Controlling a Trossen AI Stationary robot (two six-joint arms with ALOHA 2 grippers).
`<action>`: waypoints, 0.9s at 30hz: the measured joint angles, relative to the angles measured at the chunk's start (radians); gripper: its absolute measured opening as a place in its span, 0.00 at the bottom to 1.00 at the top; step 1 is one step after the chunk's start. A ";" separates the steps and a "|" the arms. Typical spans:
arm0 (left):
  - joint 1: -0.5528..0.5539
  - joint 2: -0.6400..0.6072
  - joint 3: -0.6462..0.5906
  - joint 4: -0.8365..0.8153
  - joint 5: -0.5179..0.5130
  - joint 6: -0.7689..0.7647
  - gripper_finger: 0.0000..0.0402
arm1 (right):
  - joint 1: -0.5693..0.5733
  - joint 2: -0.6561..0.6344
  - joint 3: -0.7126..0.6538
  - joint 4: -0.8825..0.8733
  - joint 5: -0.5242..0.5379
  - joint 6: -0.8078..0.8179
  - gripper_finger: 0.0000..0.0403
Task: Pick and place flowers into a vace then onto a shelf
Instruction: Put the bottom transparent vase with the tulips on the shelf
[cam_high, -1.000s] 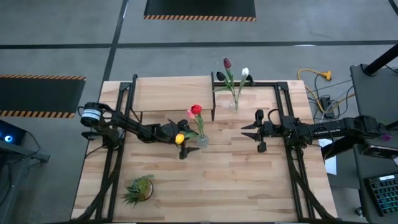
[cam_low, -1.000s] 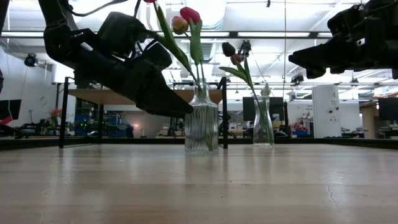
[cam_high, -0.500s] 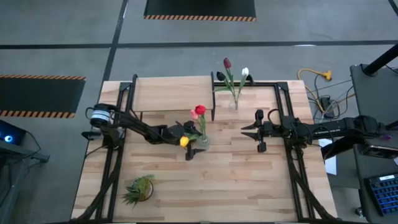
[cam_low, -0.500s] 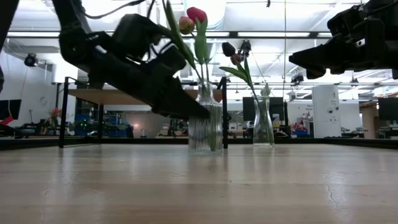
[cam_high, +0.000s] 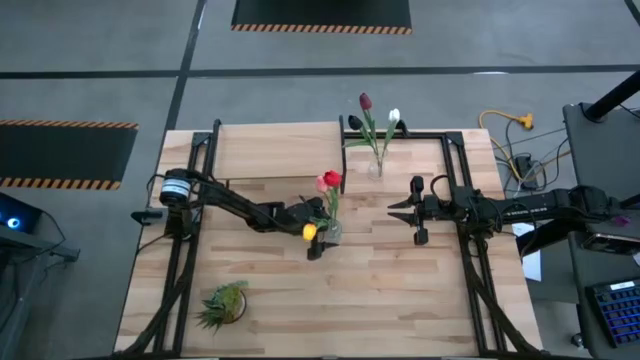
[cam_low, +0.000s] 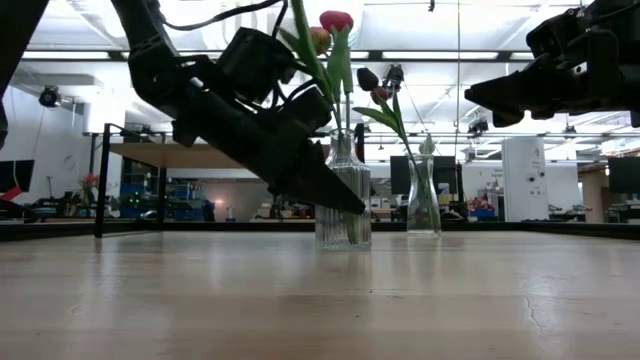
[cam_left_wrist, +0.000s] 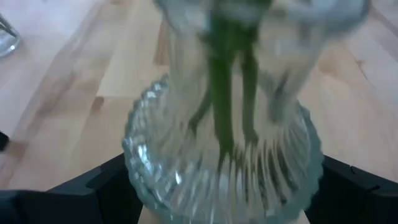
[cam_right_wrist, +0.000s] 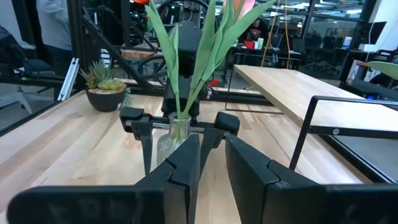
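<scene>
Overhead, the left gripper (cam_high: 318, 238) has its fingers spread wide either side of the ribbed glass vase (cam_high: 328, 231) at mid-counter, the red and pink flowers (cam_high: 329, 181) standing up out of it; the shelf (cam_high: 278, 150) lies toward the far edge of the counter (cam_high: 400, 300) on that arm's side, so the left arm is plainly the nearer one for the carry. From counter height, the vase (cam_low: 343, 205) stands upright on its base, long axis vertical, with the left fingers (cam_low: 315, 185) slanting down across its belly. The left wrist camera shows the vase (cam_left_wrist: 224, 155) squarely between the two dark fingers (cam_left_wrist: 102, 186), apparently not yet squeezed. The right wrist camera shows the right gripper (cam_right_wrist: 211, 158) with fingers nearly shut on nothing, hanging well apart from the vase (cam_right_wrist: 172, 134).
</scene>
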 joint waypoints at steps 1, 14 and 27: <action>0.000 0.000 0.004 -0.001 0.000 0.000 0.81 | 0.000 0.000 0.000 0.000 0.000 0.000 0.17; 0.000 0.000 0.014 0.000 -0.002 0.001 0.65 | 0.000 0.000 0.000 0.000 0.000 0.000 0.17; 0.000 -0.182 0.014 -0.142 -0.007 -0.031 0.66 | 0.000 0.000 0.000 0.000 0.000 0.000 0.17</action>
